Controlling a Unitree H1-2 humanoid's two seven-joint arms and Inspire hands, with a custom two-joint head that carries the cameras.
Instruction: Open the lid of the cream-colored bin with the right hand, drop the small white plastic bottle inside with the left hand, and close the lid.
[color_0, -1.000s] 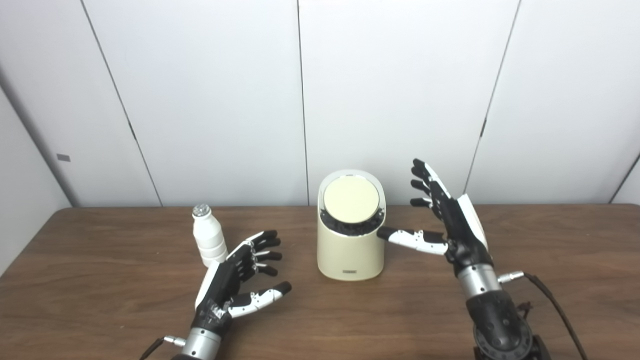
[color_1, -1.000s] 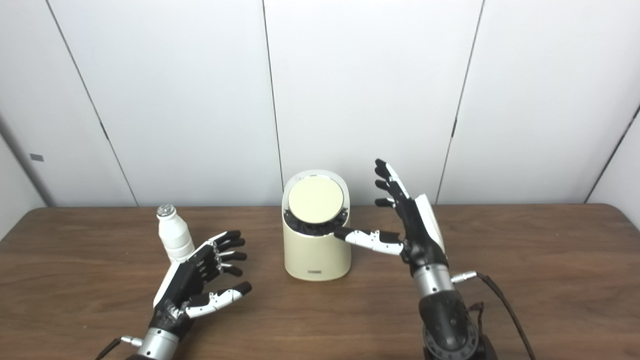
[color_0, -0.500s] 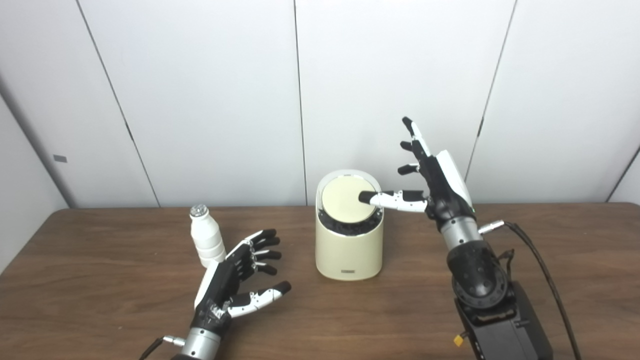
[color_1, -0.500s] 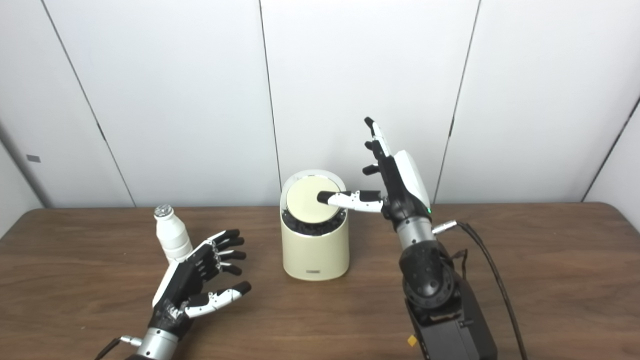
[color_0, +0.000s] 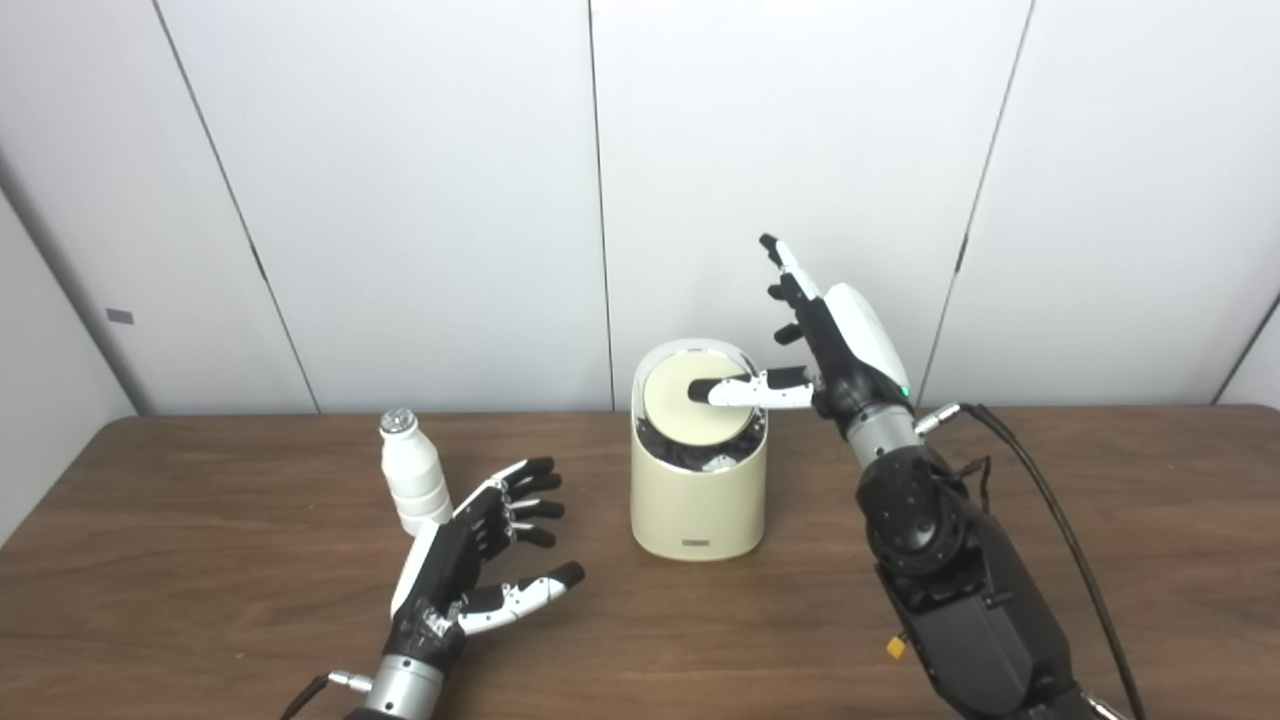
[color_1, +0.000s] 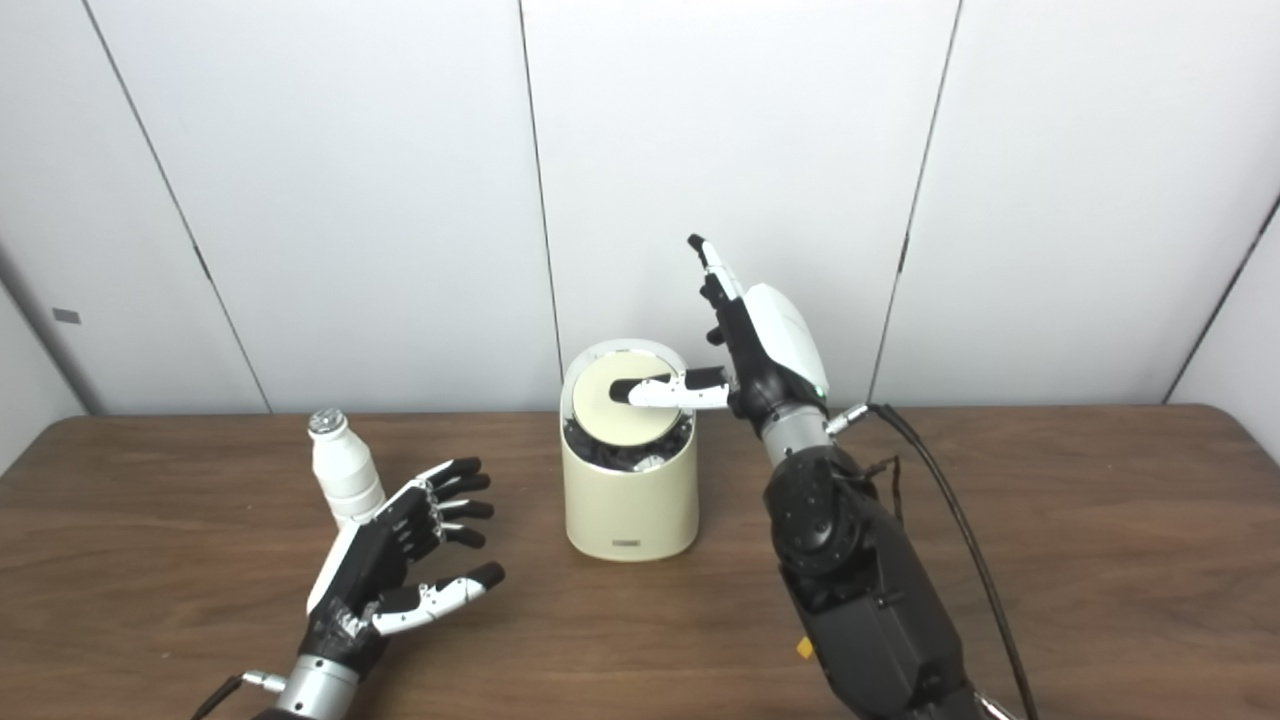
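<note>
A cream-colored bin (color_0: 698, 500) stands mid-table with its round lid (color_0: 690, 412) tilted toward me. My right hand (color_0: 825, 345) is open above and to the right of the bin, fingers pointing up; its thumb (color_0: 745, 391) hovers just above the lid's upper part. A glossy dark band with a small pale reflection shows under the lid's front edge. The small white plastic bottle (color_0: 410, 483) with a silver cap stands upright left of the bin. My left hand (color_0: 470, 565) is open, palm facing right, just in front and to the right of the bottle, holding nothing.
The brown wooden table (color_0: 200, 600) ends at a white panelled wall (color_0: 400, 200) right behind the bin. A black cable (color_0: 1060, 520) runs from my right wrist down the right side.
My right hand rose from beside the bin to above it and moved left, its thumb reaching farther across the lid. The lid's front looks unchanged. The left hand and bottle stayed put.
</note>
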